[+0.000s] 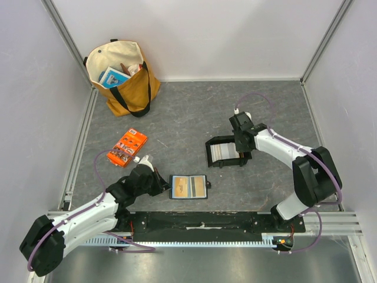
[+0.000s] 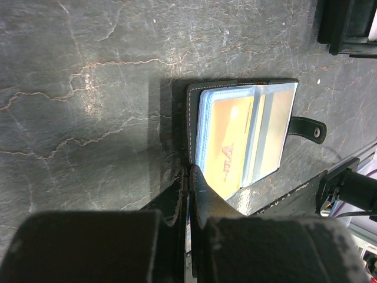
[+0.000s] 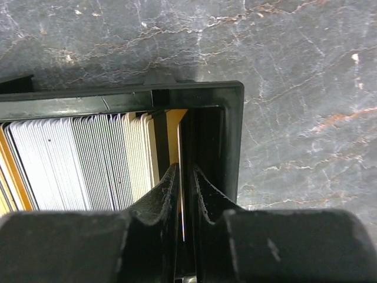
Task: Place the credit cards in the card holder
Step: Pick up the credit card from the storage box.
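Note:
The black card holder [image 1: 188, 187] lies open near the front edge, with tan-orange cards behind its blue-edged clear slots [image 2: 241, 135] and its snap tab [image 2: 309, 128] at the right. My left gripper [image 1: 164, 184] is shut on the holder's left cover edge [image 2: 188, 171]. Several whitish-grey and tan credit cards [image 3: 76, 159] stand on edge in a black tray [image 1: 211, 154]. My right gripper [image 1: 241, 154] reaches into the tray's right end [image 3: 185, 171]. It is shut on one thin orange-faced card [image 3: 174, 135] beside the tray wall [image 3: 230, 94].
An orange printed packet [image 1: 128, 147] lies left of centre. A tan tote bag [image 1: 121, 76] with items stands in the back left corner. White walls close the table on three sides. A corner of the tray [image 2: 347, 26] shows in the left wrist view.

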